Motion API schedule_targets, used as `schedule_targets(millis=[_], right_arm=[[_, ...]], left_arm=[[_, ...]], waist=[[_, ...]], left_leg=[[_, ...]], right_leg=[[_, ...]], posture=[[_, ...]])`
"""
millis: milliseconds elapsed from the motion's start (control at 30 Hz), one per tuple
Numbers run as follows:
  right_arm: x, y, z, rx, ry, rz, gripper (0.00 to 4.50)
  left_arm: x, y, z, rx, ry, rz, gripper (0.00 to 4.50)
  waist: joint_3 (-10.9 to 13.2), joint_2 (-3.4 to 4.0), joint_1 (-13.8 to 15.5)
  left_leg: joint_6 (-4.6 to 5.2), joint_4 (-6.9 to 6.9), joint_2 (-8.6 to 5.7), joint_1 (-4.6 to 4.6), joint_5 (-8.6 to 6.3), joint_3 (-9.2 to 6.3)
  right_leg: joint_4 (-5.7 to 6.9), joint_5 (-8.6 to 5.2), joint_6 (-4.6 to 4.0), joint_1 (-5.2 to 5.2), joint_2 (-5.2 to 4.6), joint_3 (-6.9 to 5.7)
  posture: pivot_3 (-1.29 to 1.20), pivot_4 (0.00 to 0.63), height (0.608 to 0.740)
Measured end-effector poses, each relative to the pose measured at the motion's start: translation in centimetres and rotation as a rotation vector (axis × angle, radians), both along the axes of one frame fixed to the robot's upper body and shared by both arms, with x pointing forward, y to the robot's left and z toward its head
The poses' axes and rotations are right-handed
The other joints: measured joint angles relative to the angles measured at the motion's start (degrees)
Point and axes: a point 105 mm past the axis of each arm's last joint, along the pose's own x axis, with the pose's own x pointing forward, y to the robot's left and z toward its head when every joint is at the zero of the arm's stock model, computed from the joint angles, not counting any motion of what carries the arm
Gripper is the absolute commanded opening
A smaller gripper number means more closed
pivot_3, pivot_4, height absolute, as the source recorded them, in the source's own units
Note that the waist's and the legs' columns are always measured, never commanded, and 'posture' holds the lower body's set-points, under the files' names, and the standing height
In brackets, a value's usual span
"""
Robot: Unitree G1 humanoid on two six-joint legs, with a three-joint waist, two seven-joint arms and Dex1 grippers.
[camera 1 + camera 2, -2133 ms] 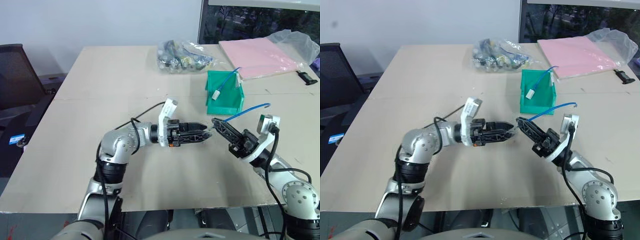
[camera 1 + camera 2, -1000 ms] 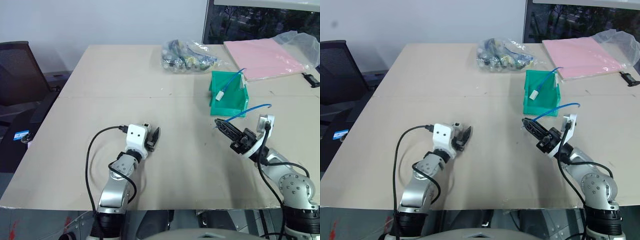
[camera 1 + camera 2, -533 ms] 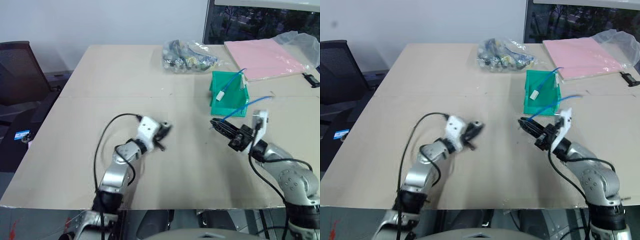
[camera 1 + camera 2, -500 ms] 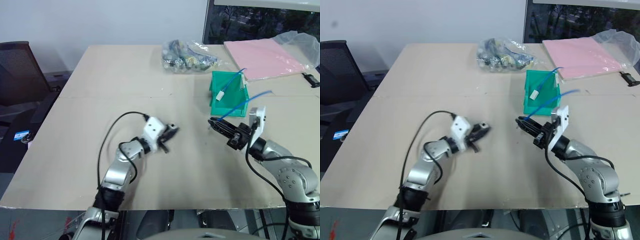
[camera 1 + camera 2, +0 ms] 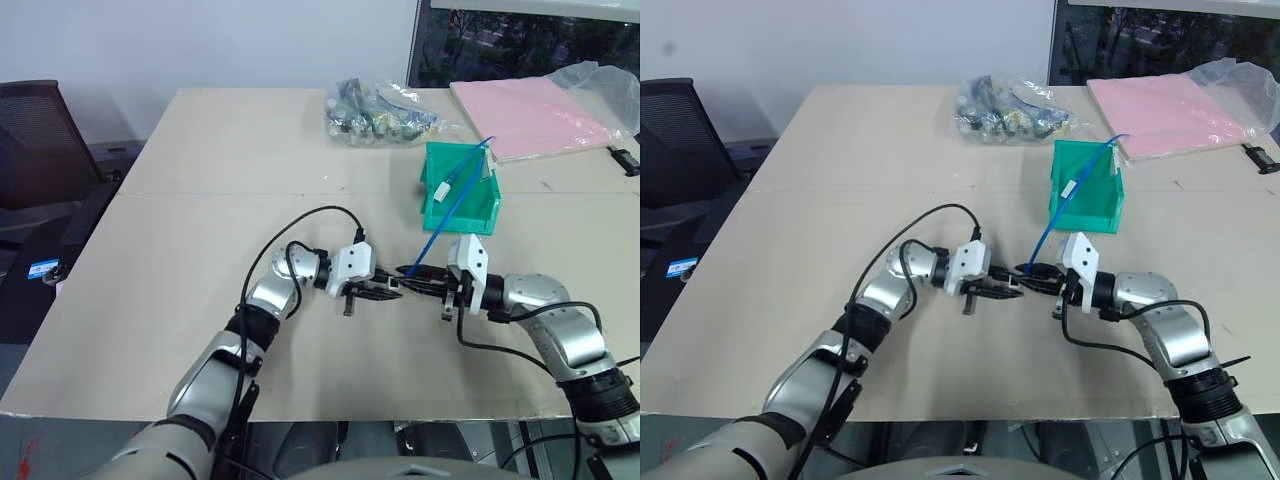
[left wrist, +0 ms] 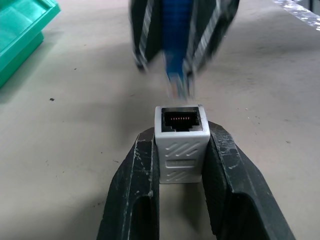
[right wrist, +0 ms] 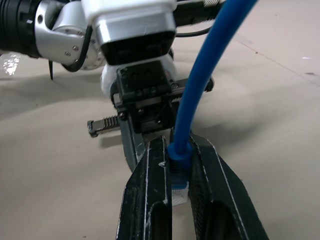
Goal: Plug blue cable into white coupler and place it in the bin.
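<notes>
White plastic, the white coupler (image 6: 181,143) sits clamped in our left pincer (image 5: 392,287), socket facing our right pincer (image 7: 179,172). That one is closed on the blue cable (image 7: 197,95) just behind its plug. We read no lettering anywhere; the bin (image 5: 463,205) stands toward the table's (image 5: 200,180) far right corner.

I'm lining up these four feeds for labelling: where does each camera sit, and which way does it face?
Left eye view: on the head, looking down over the table; both arms meet mid-table.
Right eye view: same scene, from the other eye.
Left wrist view: along the left gripper, clamping the white coupler, facing the blue cable.
Right wrist view: along the right gripper, pinching the cable's plug, facing the left gripper.
Shared: all show the cable; the bin shows in three.
</notes>
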Motion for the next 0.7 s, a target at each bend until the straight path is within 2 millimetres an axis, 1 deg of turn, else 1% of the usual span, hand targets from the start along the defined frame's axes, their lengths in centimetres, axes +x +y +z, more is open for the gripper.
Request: schedule_targets(millis=[367, 467, 633, 700], right_arm=[[0.4, 0.5, 0.0, 0.017, -0.021, 0.014, 0.00], [0.3, 0.7, 0.3, 0.026, -0.021, 0.032, 0.00], [-0.5, 2.0, 2.3, 0.082, -0.078, 0.105, 0.00], [-0.5, 2.1, 2.3, 0.081, -0.078, 0.109, 0.00]], left_arm=[[0.1, 0.3, 0.0, 0.005, -0.007, -0.018, 0.56], [0.1, 0.3, 0.0, 0.006, -0.011, -0.023, 0.56], [0.0, 0.2, 0.0, 0.009, -0.011, -0.027, 0.56], [0.0, 0.2, 0.0, 0.008, -0.011, -0.029, 0.56]], waist=[[0.0, 0.00, -0.2], [0.0, 0.00, -0.5], [0.0, 0.01, -0.6], [0.0, 0.01, -0.6]], left_leg=[[0.11, 0.07, 0.01, 0.03, -0.07, -0.06], [0.11, 0.07, 0.01, 0.02, -0.07, -0.07], [0.10, 0.11, 0.00, 0.00, -0.06, -0.16], [0.10, 0.15, -0.02, -0.04, -0.06, -0.18]], right_leg=[[0.14, 0.00, 0.00, 0.00, 0.03, -0.03], [0.15, 0.00, 0.00, 0.00, 0.03, -0.04], [0.14, 0.00, 0.00, 0.01, 0.01, -0.13], [0.13, 0.00, 0.00, 0.01, 0.00, -0.15]], posture=[[0.00, 0.150, 0.740], [0.00, 0.150, 0.740], [0.00, 0.150, 0.740], [0.00, 0.150, 0.740]])
